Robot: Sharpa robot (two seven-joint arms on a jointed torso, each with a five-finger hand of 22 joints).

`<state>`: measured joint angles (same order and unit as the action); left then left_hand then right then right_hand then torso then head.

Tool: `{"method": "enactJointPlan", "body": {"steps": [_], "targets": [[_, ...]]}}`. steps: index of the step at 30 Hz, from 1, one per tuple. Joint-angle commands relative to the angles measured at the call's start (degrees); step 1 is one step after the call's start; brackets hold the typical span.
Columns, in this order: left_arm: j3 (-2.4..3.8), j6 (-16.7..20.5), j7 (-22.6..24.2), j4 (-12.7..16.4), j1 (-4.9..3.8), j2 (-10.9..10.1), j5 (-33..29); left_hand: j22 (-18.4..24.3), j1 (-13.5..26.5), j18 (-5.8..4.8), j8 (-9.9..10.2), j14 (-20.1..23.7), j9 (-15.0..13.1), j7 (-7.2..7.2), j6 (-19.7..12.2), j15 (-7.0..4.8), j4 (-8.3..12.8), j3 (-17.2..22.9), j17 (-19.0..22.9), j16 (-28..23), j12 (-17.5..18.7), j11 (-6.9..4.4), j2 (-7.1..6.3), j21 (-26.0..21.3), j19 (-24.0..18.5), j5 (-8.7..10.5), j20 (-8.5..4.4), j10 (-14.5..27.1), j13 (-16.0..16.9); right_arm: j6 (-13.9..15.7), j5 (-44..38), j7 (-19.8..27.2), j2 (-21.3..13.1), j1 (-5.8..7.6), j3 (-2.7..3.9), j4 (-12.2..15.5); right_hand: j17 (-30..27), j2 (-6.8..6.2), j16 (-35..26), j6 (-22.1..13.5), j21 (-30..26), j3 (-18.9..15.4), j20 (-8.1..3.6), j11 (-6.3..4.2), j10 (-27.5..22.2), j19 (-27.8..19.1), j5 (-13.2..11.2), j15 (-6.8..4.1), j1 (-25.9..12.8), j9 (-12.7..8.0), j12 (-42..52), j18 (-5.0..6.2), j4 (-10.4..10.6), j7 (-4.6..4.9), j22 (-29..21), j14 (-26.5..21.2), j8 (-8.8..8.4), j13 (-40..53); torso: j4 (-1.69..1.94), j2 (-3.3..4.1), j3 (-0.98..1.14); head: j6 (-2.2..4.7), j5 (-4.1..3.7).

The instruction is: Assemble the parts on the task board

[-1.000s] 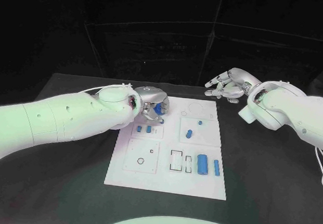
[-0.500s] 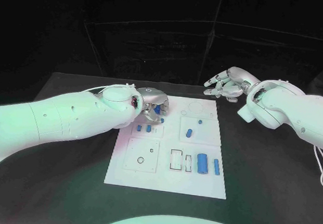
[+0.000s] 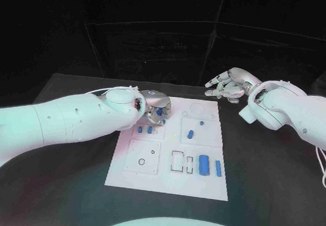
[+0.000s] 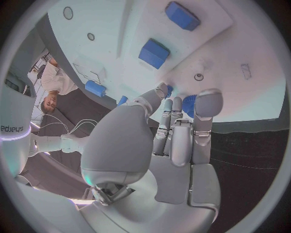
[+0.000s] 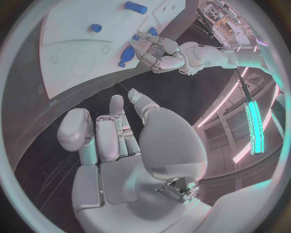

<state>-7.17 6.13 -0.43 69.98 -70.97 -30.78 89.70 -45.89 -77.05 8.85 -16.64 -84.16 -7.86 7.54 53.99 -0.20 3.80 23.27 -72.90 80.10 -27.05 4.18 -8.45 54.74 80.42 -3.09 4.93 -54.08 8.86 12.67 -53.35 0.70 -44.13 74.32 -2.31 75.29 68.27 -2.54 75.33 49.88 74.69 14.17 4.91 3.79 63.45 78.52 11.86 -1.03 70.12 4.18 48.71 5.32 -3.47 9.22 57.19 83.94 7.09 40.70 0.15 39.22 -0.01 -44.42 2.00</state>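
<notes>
The white task board (image 3: 165,180) lies in the middle of the black table. My left hand (image 3: 155,103) hovers over its far left corner and pinches a blue part (image 3: 159,112) between thumb and fingers; that blue part (image 4: 188,104) sits at my fingertips, just above the board (image 4: 225,58). Two small blue pieces (image 3: 141,128) lie just in front of the hand. Others sit at mid-board (image 3: 191,134), and a thick blue cylinder (image 3: 204,163) lies near the front right. My right hand (image 3: 226,86) is raised behind the board's far right corner, fingers apart, holding nothing.
The right wrist view shows the board (image 5: 70,41), my left hand (image 5: 162,54) over its edge with the blue part (image 5: 126,55), and my right hand (image 5: 115,141) extended. A slim blue bar (image 3: 218,168) lies beside the cylinder. Black table surrounds the board.
My left hand has dipped and turned slightly over the far left corner, the blue part still in its pinch. The right hand has hardly moved.
</notes>
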Motion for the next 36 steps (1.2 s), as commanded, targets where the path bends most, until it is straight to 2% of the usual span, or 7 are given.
{"method": "enactJointPlan", "body": {"steps": [1,21,29,36], "targets": [[-0.03,-1.0,0.4,-0.3,0.06,0.3,0.5,-0.5,-0.1,-1.08,0.4,-1.7,0.2,0.0,0.8,-0.51,0.2,0.9,-0.1,0.4,0.4,-0.01,0.9,0.5,0.6,0.27,-0.1,-1.0,-0.4,-0.4,-0.1,0.5,0.1,0.11,0.04,0.0,0.0,0.34,-0.2,-0.3,-0.3,-0.1,0.03,-0.03,-0.2,-0.4,0.3,0.08,0.0,0.0,-0.2,0.47,0.2,-0.06,0.1,1.5,0.33,0.0,-0.01,-0.02,0.02,-0.05,-0.06],[-0.11,-2.2,0.2,-0.6,0.32,0.6,0.5,-3.5,-0.5,-1.48,1.2,-1.8,1.2,-0.47,3.5,-1.18,1.5,4.3,-0.3,0.8,1.5,-0.82,1.83,2.7,1.0,0.25,-0.7,-5.2,-1.7,-0.4,-0.1,0.4,0.1,0.11,0.04,0.0,0.0,0.39,-0.2,-0.3,-0.3,-0.1,0.03,-0.04,-0.2,-0.4,0.3,0.07,0.1,0.0,-0.1,0.48,0.2,-0.06,0.0,1.5,0.37,0.1,0.09,-0.02,0.02,-0.2,-0.29],[-0.09,1.2,1.3,0.2,0.37,-0.1,0.5,-5.0,-0.7,-1.72,1.6,-2.0,1.5,-0.31,4.7,-1.21,2.0,5.8,-0.6,1.1,2.2,-0.81,2.63,3.9,1.3,0.26,-0.79,-6.4,-2.1,-0.4,-0.1,0.5,0.1,0.11,0.04,0.0,0.0,0.39,-0.2,-0.3,-0.3,-0.1,0.03,-0.04,-0.2,-0.4,0.3,0.07,0.1,0.0,-0.1,0.48,0.2,-0.06,0.0,1.5,0.37,0.1,0.14,-0.02,-0.06,0.01,-0.4],[0.27,4.2,2.0,2.4,0.33,-1.9,0.5,-5.4,-0.4,-1.79,1.9,-2.0,1.7,-0.21,4.9,-1.16,2.1,6.2,-0.6,1.2,2.7,-0.71,2.57,4.2,1.4,0.26,-0.78,-6.6,-2.4,-0.5,-0.2,0.5,0.2,0.11,0.04,-0.2,0.0,0.39,-0.2,-0.3,-0.3,-0.1,0.03,-0.04,-0.2,-0.4,0.3,0.07,0.1,0.0,-0.1,0.48,0.2,-0.06,0.0,1.5,0.37,0.1,0.15,-0.09,0.06,0.15,-0.19]]}}
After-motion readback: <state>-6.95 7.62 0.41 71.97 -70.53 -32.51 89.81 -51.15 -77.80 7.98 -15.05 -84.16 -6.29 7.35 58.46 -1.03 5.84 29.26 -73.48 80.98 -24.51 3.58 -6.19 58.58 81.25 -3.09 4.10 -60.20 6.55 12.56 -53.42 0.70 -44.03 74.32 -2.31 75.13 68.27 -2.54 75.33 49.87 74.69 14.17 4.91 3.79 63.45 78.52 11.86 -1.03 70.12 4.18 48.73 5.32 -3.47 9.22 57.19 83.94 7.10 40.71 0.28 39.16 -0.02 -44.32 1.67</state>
